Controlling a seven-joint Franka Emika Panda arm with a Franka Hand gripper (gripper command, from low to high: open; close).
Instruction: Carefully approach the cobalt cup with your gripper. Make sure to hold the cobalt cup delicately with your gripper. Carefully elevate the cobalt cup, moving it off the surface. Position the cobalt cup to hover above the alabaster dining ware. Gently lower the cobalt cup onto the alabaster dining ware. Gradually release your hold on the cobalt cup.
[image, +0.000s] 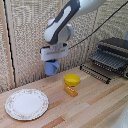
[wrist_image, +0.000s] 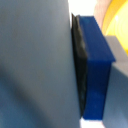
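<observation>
One cup in the air: the cobalt cup (image: 52, 67) hangs under the gripper (image: 53, 59), well above the wooden table (image: 95, 100), so the lift looks done.
Fingers: closed on the cup; in the wrist view one blue-tipped finger (wrist_image: 97, 70) lies flat against the pale blue cup wall (wrist_image: 35, 60) with a dark pad between them.
Step in hand: I judge it is the carry toward the alabaster dining ware (image: 27, 104).
Target place: the plate lies on the table at about 7 o'clock from the cup in the exterior view, well apart from it.
Things to avoid: the yellow bowl (image: 72, 79) and a small orange object (image: 71, 91) lie at about 5 o'clock from the cup, away from the path.
How to do it well: keep the height and move slowly sideways until the cup is over the middle of the plate, not the patterned rim.
Care: hold the cup upright and do not squeeze harder; the glossy wall may slip.
Background: a dark toaster oven (image: 111, 57) stands at 3 o'clock, not concerned.
</observation>
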